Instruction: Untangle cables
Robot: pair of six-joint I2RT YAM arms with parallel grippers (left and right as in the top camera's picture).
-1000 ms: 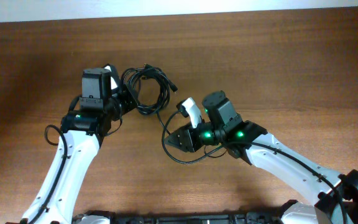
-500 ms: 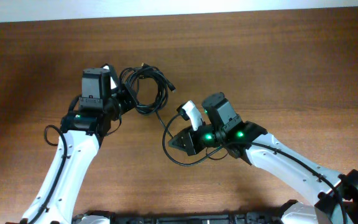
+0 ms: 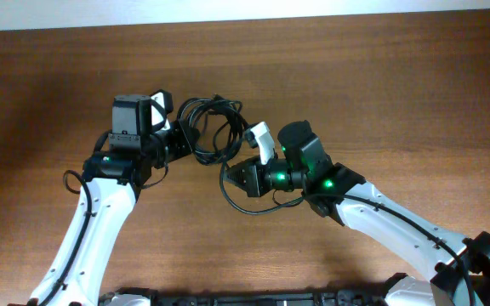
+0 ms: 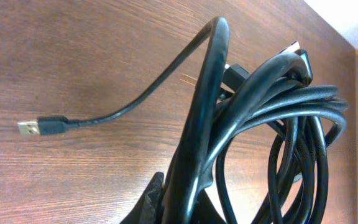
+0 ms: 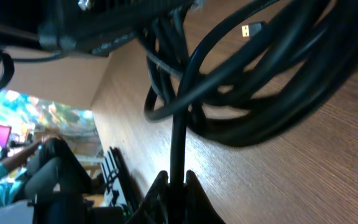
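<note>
Tangled cables (image 3: 201,109) toward the table's (image 3: 398,93) far edge; left gripper (image 3: 177,140) clenches more than one strand, right gripper (image 3: 232,176) one strand.
Probably light, limp, rubbery: take single strands beside the knot.

Two claws (image 3: 179,141) (image 3: 238,176), one tangled bundle of cables (image 3: 211,105).

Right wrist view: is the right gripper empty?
No, the right gripper is shut on a thin black cable that rises from it.
</note>
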